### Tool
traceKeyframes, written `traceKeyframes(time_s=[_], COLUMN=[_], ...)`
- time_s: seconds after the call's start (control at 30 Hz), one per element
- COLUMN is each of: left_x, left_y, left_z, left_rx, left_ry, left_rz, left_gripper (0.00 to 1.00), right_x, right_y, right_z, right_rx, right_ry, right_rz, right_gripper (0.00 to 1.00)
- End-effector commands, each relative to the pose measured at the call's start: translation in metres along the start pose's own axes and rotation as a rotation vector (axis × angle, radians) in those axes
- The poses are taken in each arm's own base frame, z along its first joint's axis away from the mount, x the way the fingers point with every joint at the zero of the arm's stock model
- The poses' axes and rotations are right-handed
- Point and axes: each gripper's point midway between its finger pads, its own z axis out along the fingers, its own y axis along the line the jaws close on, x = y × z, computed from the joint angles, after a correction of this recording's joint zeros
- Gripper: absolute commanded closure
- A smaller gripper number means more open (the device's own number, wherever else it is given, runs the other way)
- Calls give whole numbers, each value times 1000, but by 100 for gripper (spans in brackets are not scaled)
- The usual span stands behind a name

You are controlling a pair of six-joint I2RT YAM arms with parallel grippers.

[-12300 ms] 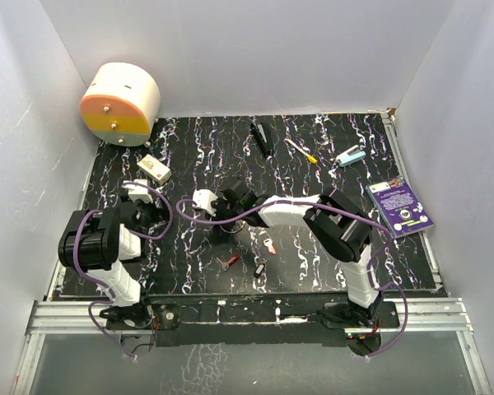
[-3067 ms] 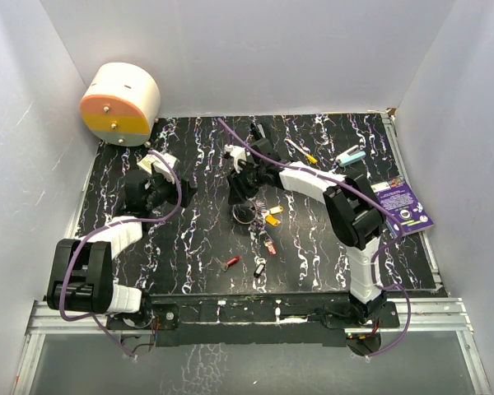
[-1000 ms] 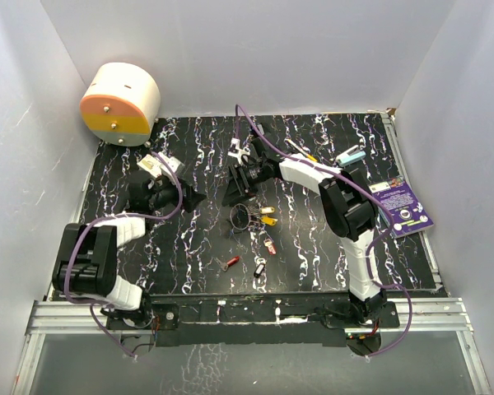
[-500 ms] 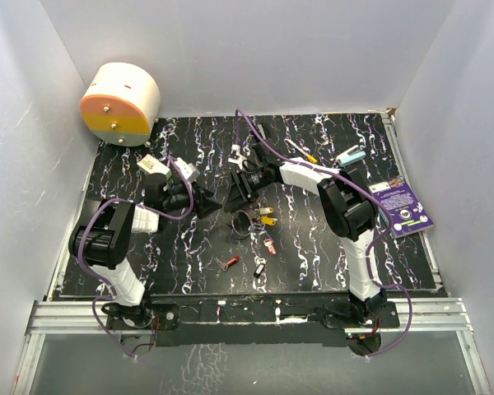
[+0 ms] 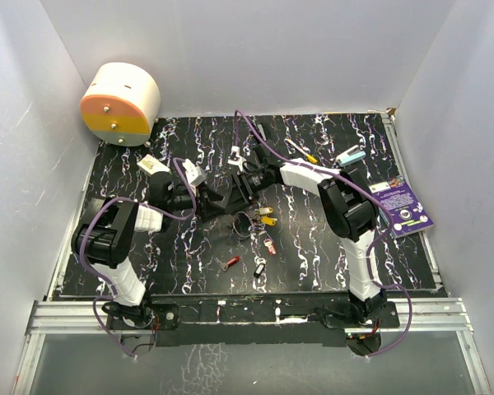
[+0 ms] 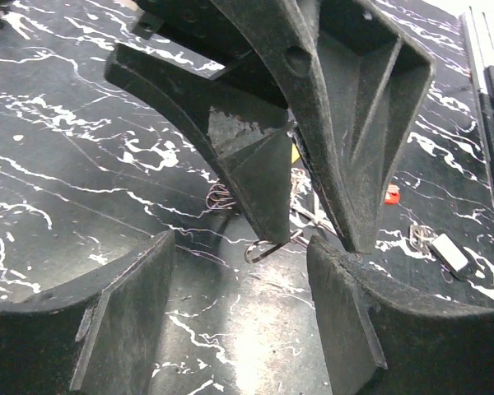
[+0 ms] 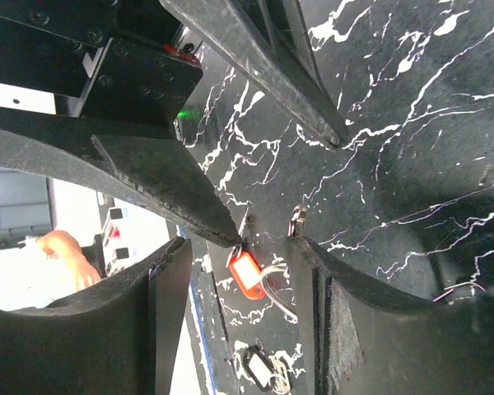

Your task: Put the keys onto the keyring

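By my judgement little of the task is done: the keyring (image 5: pixel 245 222) lies on the counter (image 5: pixel 329 247) near its middle, and three keys lie loose and apart from it; the pink key (image 5: pixel 270 245) is between 4 and 5 o'clock from the ring; the red key (image 5: pixel 230 262) is just past 6 o'clock and the black key (image 5: pixel 259 267) just short of it, both farther toward the near edge; two yellow keys sit just beside the ring at 3 o'clock, and whether they are threaded on the wire is too small to tell; so at least three keys are left to put on, perhaps all five. The left gripper (image 5: pixel 216 200) reaches in from 10 o'clock of the ring and the right gripper (image 5: pixel 240 191) from 12 o'clock, their tips close together just beside the ring; the left gripper's jaws stand spread, and in the left wrist view bare counter and a loop of the ring's wire show in the gap ahead of them; the right gripper's jaws are spread too, pointed nearly level above the counter with that wire loop right at the tip of one finger; whether the finger touches the wire I cannot tell; neither pair pinches anything that shows.
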Motion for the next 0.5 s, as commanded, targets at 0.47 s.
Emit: traceKeyframes(time_s=[0.47], left_x=[2], left_y=[-48], left_z=[1], left_rx=[301], left_ry=[-5], left_rz=[66], left_gripper=[48], right_x=[13], right_y=[52], right_z=[-8], right_rx=[-113], right_ry=[43], right_rz=[-202], right_gripper=[45])
